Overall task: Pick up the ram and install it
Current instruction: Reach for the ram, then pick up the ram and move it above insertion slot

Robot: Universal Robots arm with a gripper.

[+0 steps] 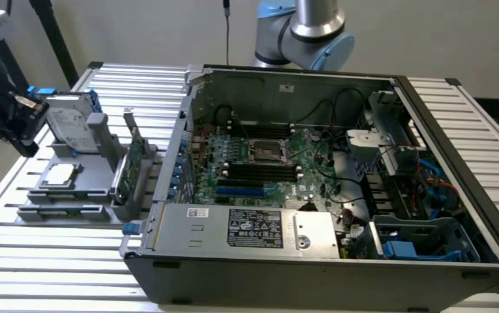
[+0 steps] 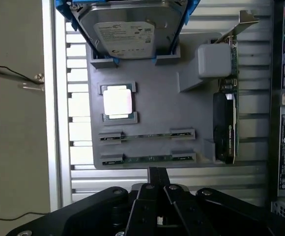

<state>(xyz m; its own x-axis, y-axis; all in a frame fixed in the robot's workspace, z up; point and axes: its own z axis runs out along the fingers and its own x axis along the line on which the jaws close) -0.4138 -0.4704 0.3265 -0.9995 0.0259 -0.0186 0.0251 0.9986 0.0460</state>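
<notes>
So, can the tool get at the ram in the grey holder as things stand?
Probably yes: both ram sticks stand on edge in the grey holder, top edges uncovered, and the hard drive and expansion card stand clear of them. The tool is shut, though.

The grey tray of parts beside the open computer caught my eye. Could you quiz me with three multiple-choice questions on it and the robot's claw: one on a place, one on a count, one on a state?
1. In the exterior view, the grey tray lies:
A) on the exterior view's left of the computer case
B) inside it
C) on its right

2. Ram sticks standing in the tray:
A) one
B) two
C) four

3. The gripper is:
A) wide open
B) shut on a ram stick
C) shut and empty

Answers:
1 A, the tray rests on the slatted table left of the case.
2 B, two thin green sticks stand in their holders.
3 C, it is closed with nothing between, and both sticks are in the tray.
</notes>
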